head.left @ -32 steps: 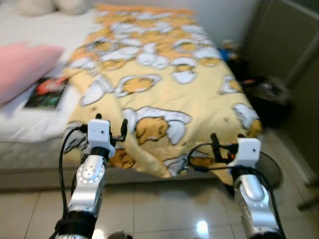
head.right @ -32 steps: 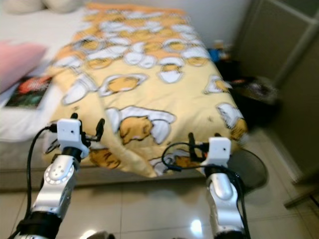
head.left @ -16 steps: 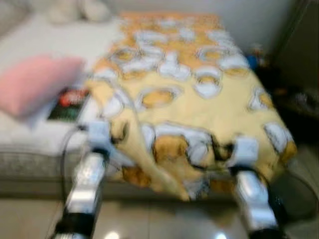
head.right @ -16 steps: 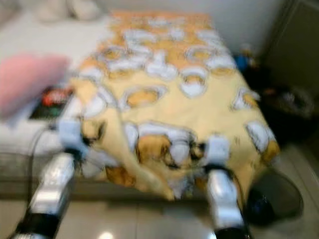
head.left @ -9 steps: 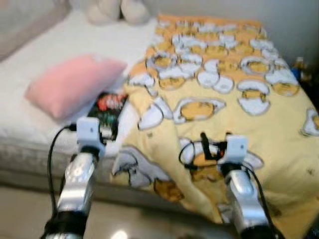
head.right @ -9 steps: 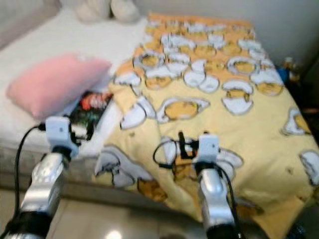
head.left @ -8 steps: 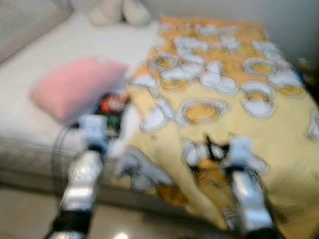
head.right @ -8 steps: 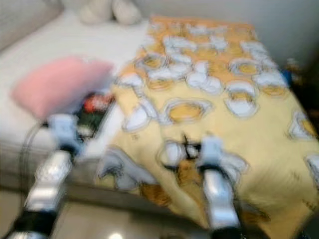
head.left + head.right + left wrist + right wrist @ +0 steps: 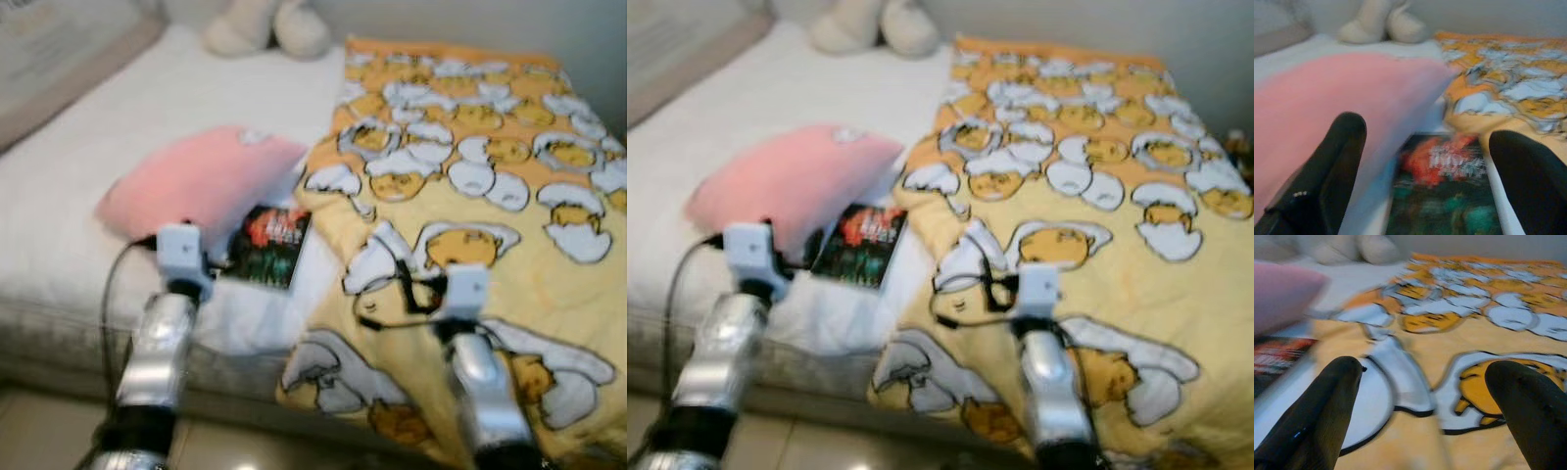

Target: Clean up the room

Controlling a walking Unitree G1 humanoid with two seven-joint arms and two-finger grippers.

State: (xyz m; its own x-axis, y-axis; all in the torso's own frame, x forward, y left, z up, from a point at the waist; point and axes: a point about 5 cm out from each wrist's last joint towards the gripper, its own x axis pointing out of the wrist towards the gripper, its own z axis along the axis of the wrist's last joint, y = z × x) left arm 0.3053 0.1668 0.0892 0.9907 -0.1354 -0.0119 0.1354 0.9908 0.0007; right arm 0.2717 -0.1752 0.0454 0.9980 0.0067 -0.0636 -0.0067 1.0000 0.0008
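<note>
Glossy dark paperback book (image 9: 269, 246) lies flat on white bed (image 9: 147, 108), between pink soft pillow (image 9: 201, 183) and yellow egg-print blanket (image 9: 470, 196). Left tool (image 9: 1425, 161) wide open, empty, aimed at it; right tool (image 9: 1425, 396) open, empty. Likely light, stiff, slick; grip a free edge.

Book (image 9: 269, 245) lies just ahead of the left gripper (image 9: 1425, 147), its far corner tucked under the pink pillow's edge, cover print too blurred to read. Ahead of the right gripper (image 9: 1422, 377), the yellow blanket (image 9: 490, 196) runs off-frame. Plush toy (image 9: 266, 24) beyond is cropped.
</note>
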